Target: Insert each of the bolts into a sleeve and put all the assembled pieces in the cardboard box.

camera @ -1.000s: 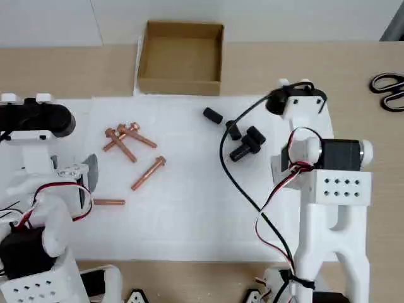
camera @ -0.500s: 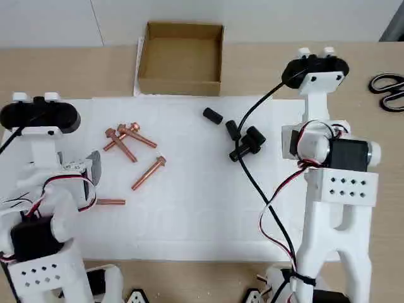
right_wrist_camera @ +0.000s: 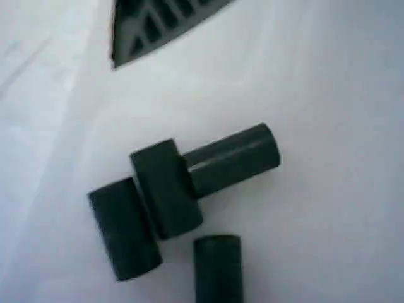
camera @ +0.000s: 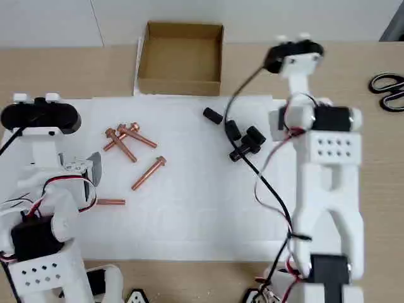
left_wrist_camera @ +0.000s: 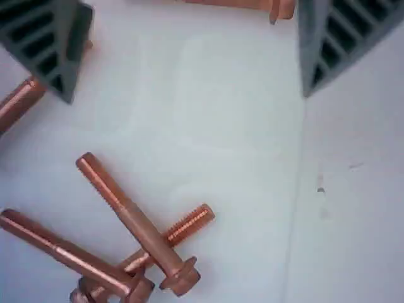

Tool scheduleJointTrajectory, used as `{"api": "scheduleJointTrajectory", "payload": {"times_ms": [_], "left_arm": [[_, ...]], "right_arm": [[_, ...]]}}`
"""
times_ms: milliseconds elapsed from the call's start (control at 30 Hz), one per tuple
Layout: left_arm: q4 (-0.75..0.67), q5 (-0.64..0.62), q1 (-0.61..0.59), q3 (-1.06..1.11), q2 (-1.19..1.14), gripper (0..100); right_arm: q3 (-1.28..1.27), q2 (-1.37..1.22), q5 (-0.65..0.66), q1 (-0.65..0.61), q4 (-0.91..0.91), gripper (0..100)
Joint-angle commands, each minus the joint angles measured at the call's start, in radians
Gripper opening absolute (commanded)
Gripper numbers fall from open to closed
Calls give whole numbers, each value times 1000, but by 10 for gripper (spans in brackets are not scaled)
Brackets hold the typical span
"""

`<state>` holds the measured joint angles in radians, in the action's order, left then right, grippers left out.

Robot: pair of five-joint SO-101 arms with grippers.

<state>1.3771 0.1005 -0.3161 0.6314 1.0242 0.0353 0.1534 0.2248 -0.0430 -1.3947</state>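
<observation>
Several copper bolts (camera: 134,153) lie loose on the left half of the white mat (camera: 189,221). My left gripper (camera: 79,167) hovers open just beside them. In the left wrist view its grey fingers (left_wrist_camera: 50,44) frame bare mat, and three crossed bolts (left_wrist_camera: 136,221) lie beyond my left gripper (left_wrist_camera: 186,95). Several black sleeves (camera: 243,142) cluster at mid-right of the mat, and another sleeve (camera: 213,115) lies apart. My right gripper (camera: 276,123) hangs just right of the cluster. One grey finger (right_wrist_camera: 158,25) shows above the sleeves (right_wrist_camera: 170,189), with bare mat beside it.
The open cardboard box (camera: 180,85) stands beyond the mat's far edge, left of centre. Scissors (camera: 388,88) lie on the wooden table at the far right. A black cable (camera: 252,170) from the right arm drapes over the mat beside the sleeves.
The right arm has swung away from the front and then left, bringing its wrist just right of the sleeve cluster. The left arm shifted slightly a second ago and has held still since.
</observation>
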Motion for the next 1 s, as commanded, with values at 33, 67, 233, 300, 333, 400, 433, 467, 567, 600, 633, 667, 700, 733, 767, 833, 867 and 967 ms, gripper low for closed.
{"api": "scheduleJointTrajectory", "payload": {"times_ms": [33, 67, 233, 300, 333, 400, 433, 467, 567, 600, 633, 667, 700, 733, 767, 833, 867, 967], "left_arm": [[12, 0, 0, -5, -3, 222], [12, 0, 0, -1, -2, 222], [12, 0, -2, 38, 3, 222], [14, 0, -2, 47, 5, 222], [14, 0, -3, 47, 5, 222], [14, 0, -3, 47, 5, 222], [20, 0, -3, 47, 5, 222], [25, 0, -3, 45, 5, 222], [26, 0, -3, 45, 5, 222], [26, 0, -3, 45, 5, 222], [26, 0, -3, 45, 5, 222], [26, 0, -3, 45, 5, 222], [26, 0, -3, 45, 5, 222], [26, 0, -3, 45, 5, 222], [26, 0, -3, 45, 5, 222], [26, 0, -3, 45, 5, 222], [26, 0, -3, 45, 5, 222], [26, 0, -3, 45, 5, 222]], "right_arm": [[226, -168, 41, -93, -99, 169], [269, -211, 43, -116, -114, 169], [442, -397, 38, -188, -147, 169], [474, -453, 35, -203, -142, 169], [488, -481, 35, -211, -139, 169], [508, -522, 12, -217, -114, 169], [517, -539, -11, -217, -96, 169], [525, -550, -31, -217, -76, 169], [531, -575, -64, -223, -24, 169], [531, -581, -66, -229, -13, 169], [531, -588, -64, -236, -5, 169], [531, -598, -63, -243, 1, 169], [531, -608, -63, -249, 7, 169], [531, -619, -61, -254, 8, 169], [531, -630, -61, -254, 13, 169], [531, -659, -63, -254, 22, 169], [531, -674, -63, -254, 28, 169], [531, -713, -64, -252, 36, 169]]}}
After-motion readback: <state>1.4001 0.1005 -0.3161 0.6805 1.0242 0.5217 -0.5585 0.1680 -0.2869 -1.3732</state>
